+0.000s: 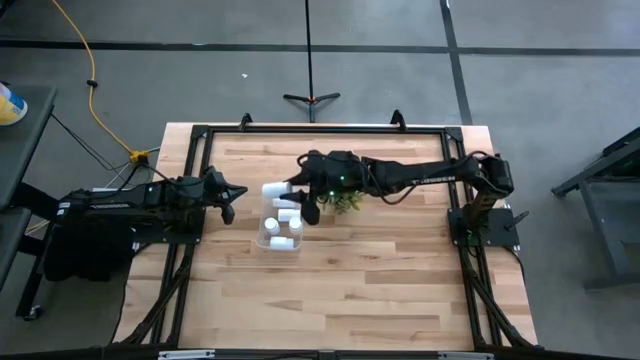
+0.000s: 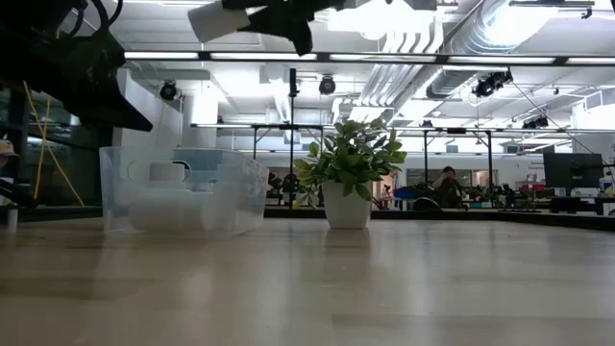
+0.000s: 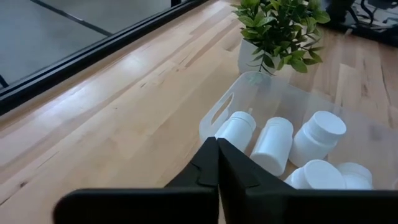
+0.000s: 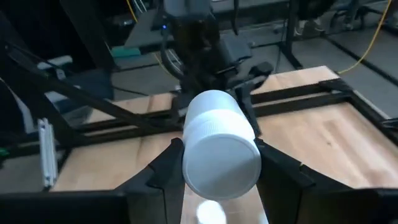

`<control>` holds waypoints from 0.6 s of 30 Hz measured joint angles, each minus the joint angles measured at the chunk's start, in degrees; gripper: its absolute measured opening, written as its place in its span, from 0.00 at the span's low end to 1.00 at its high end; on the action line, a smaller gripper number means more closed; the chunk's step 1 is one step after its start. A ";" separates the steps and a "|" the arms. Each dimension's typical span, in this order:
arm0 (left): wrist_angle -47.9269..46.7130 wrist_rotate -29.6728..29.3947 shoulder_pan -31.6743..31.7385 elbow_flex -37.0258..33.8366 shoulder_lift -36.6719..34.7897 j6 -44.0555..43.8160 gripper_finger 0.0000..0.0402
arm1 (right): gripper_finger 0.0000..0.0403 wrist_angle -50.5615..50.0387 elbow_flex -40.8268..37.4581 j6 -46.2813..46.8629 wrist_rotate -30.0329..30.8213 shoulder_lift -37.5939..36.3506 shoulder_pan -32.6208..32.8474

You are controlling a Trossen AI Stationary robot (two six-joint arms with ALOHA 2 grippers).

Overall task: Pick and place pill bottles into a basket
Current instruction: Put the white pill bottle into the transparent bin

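From above, my right gripper (image 1: 293, 186) reaches across the pale plank table (image 1: 380, 290) and pinches a white pill bottle (image 1: 275, 188) lying sideways in the air, over the far end of the clear basket (image 1: 262, 236). Several more smooth white bottles (image 1: 284, 225) lie inside that rounded rectangular bin, and the small leafy plant (image 1: 347, 203) stands just beside it, under my right arm. My left gripper (image 1: 229, 201) waits near the basket's left side, fingers pressed together. At table height, the held bottle (image 2: 221, 19) hangs high above the basket (image 2: 183, 190), whose translucent walls blur the white cylinders within; the plant (image 2: 350, 183) sits in a plain white pot on the glossy wood. Past my left wrist, my two dark fingers (image 3: 208, 168) meet in a closed point, aimed at the basket's (image 3: 217, 112) handle slot, with five capped bottles (image 3: 271, 144) showing behind it. Past my right wrist, the bottle (image 4: 219, 144) fills the middle, its ridged cap end toward me, my matte black fingers (image 4: 165, 168) clamped on either side.
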 joint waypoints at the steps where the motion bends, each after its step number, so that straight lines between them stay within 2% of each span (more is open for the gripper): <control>1: -0.14 0.00 0.00 0.00 -0.01 0.17 0.07 | 0.37 0.51 0.00 0.99 -0.01 0.33 0.06; 6: -0.33 -0.11 0.00 0.00 -0.02 0.40 0.05 | 0.37 -1.59 -0.02 2.25 -0.39 1.39 0.00; 10: -0.11 -0.28 0.00 0.00 0.02 -0.04 0.13 | 0.37 -3.19 1.13 4.66 -0.98 2.23 0.68; 12: -0.14 -0.60 0.00 0.00 0.02 -0.04 0.14 | 0.37 -6.90 3.67 4.31 -1.32 3.65 1.17; 18: -0.33 -0.75 0.00 0.00 0.02 1.00 0.05 | 0.37 -22.40 15.91 1.91 -1.79 9.57 2.04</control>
